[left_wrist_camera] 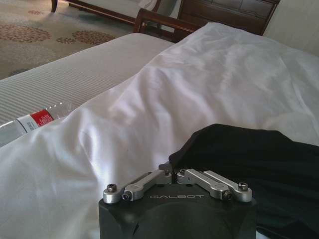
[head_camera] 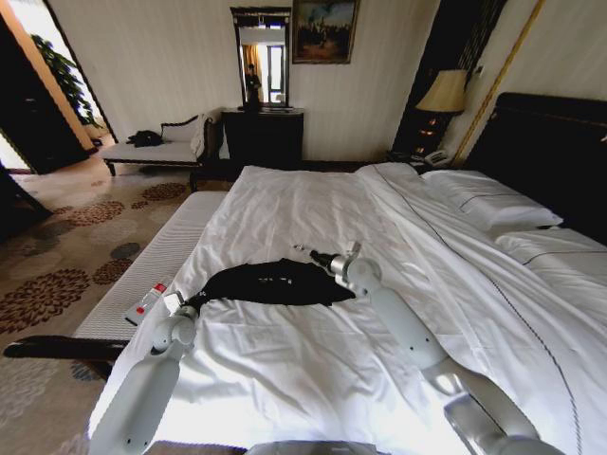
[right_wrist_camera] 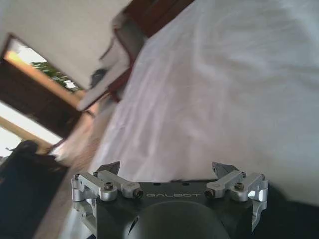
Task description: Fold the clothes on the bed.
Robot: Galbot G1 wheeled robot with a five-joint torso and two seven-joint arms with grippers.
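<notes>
Black T-shirt (head_camera: 275,282) lies between both hands, bottle (left_wrist_camera: 32,122) nearby.

my black t-shirt (head_camera: 275,282) lies bunched in a long, crumpled strip across the near middle of the white bed (head_camera: 313,204), one end pinched in my left claw (left_wrist_camera: 172,174) at the bed's left edge.
</notes>
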